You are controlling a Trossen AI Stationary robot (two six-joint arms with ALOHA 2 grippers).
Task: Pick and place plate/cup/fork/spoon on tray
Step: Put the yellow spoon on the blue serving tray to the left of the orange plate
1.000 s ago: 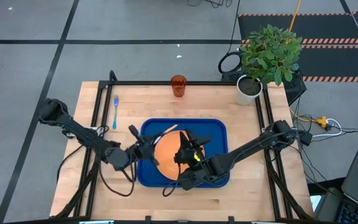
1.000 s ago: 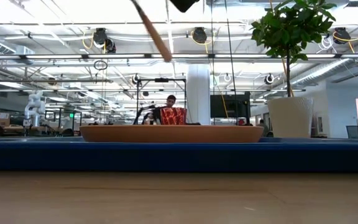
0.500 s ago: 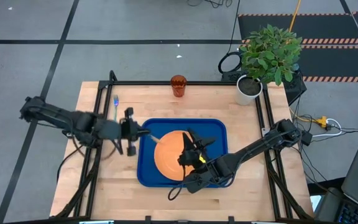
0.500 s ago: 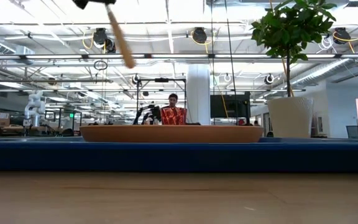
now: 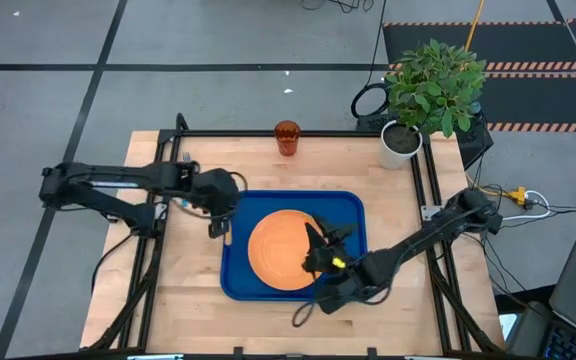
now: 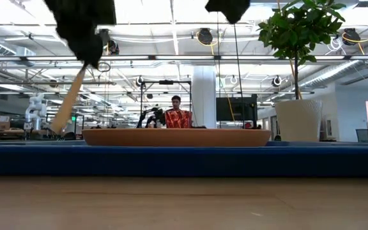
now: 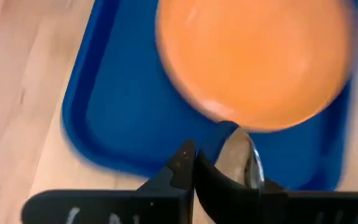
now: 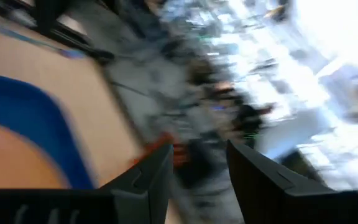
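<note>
- Your spoon (image 7: 241, 163) is pinched between the closed fingers of the left gripper (image 5: 218, 215), silver bowl forward, hanging above the tray's left edge; in the low view its handle (image 6: 69, 102) slants down, clear of the tray.
- You have the orange plate (image 5: 283, 250) lying flat in the middle of the blue tray (image 5: 353, 210).
- Your right gripper (image 5: 320, 243) hovers over the plate's right rim with fingers spread and nothing between them.
- You'll find the cup (image 5: 287, 138) upright at the table's far edge, well apart from the tray.
- The blue fork (image 5: 185, 165) lies left of the tray, partly hidden under the left arm.
- A potted plant (image 5: 423, 90) stands at your far right corner.
</note>
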